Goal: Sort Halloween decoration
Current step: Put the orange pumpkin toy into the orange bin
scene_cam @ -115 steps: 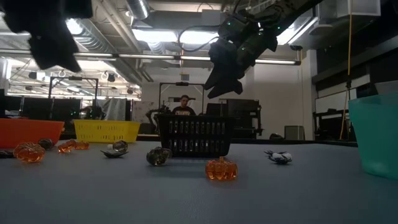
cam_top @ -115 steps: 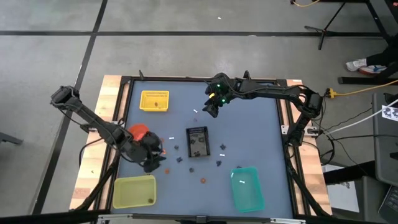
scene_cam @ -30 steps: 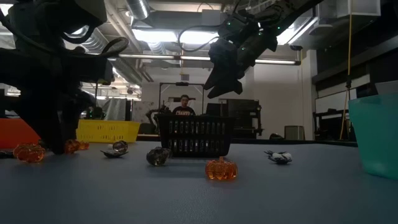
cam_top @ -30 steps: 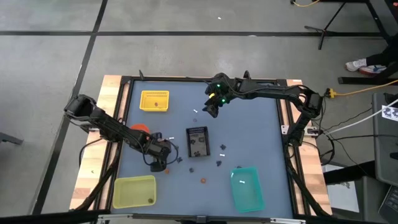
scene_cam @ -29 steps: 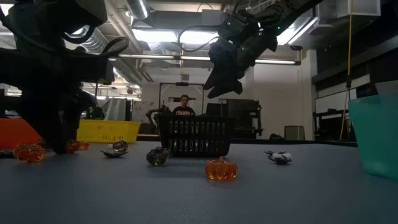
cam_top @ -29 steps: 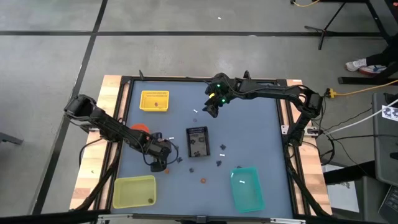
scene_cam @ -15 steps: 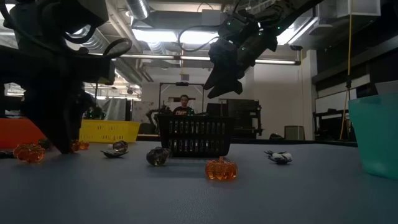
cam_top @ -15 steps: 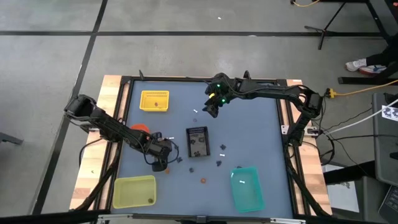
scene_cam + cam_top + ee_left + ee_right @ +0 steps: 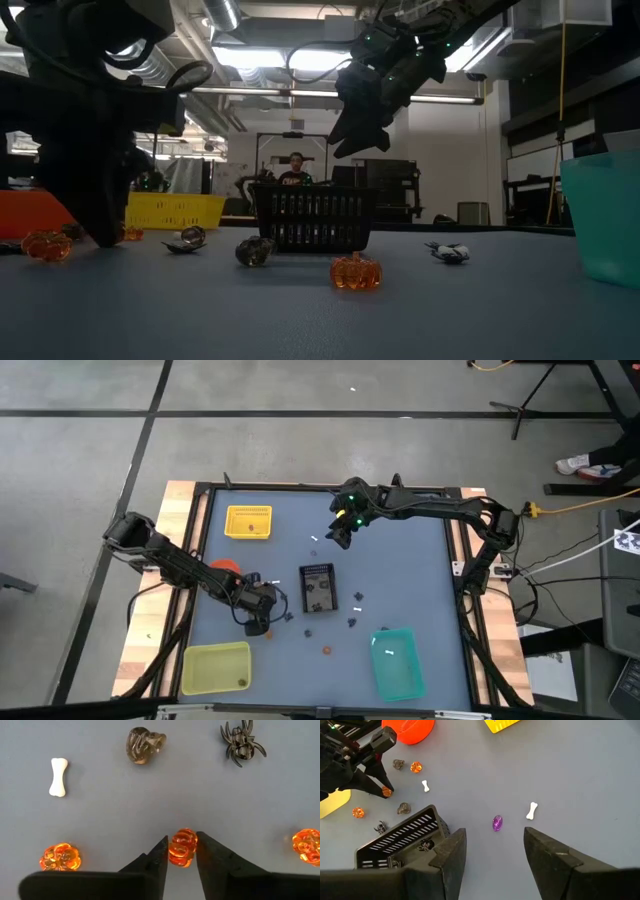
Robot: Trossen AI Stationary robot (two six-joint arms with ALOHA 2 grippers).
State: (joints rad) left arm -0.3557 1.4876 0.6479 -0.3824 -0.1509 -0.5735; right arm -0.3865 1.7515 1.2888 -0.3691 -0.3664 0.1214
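- Left gripper (image 9: 182, 851) down at the table, fingers narrowed around an orange pumpkin (image 9: 182, 847); both tips look to be touching it, so it counts as gripped, not yet lifted
- Pumpkin taken from the loose scatter beside the orange container (image 9: 224, 572), probably its bin
- Nearby: white bone (image 9: 58, 777), smoky skull (image 9: 145, 744), black spider (image 9: 242, 743)
- Right gripper (image 9: 494, 852) waits high over the table's far side, jaws wide and empty, clear of the black tray (image 9: 402, 844)
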